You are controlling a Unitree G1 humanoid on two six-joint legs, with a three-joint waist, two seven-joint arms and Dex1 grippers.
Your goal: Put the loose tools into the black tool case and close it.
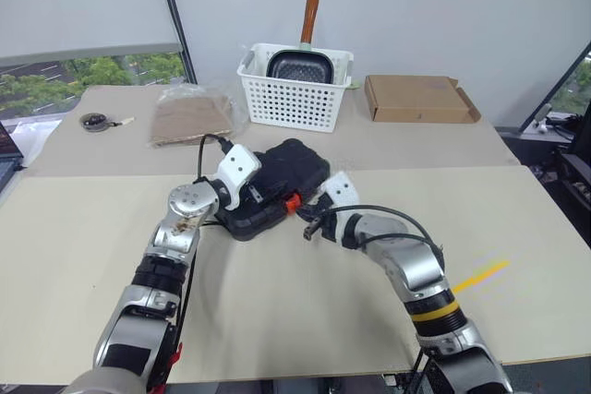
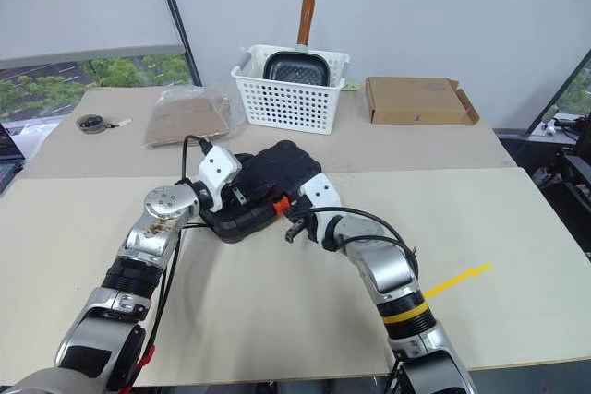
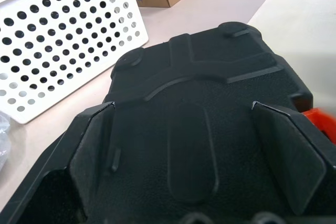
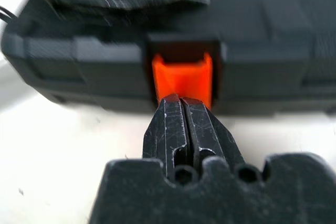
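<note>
Nearest the camera, two arms reach forward over a beige table [image 1: 277,320] toward the black tool case [image 1: 294,165], which lies shut near the table's middle and serves as the landmark. Behind the case, toward the wall, stands a white perforated basket [image 1: 295,99] holding a dark pan [image 1: 298,66] whose brown handle rises above the rim. Beyond the case and to its right lies a flat brown cardboard box [image 1: 417,99]. Beyond the case and to its left lies a clear bag [image 1: 189,115] with brown contents, and farther left a small dark round object [image 1: 93,122], too small to identify. The left gripper [image 3: 199,145] rests over the case's lid, its two black fingers [image 3: 286,156] spread wide apart, one on each side of the lid's moulded surface; whether they press on the lid cannot be told. The right gripper [image 4: 182,102] sits at the case's front edge with its jaws closed together, tips just at the lower edge of the orange latch [image 4: 182,77]; contact cannot be confirmed. In the head views the latch [image 1: 292,201] shows on the case's near edge, between the two grippers.
</note>
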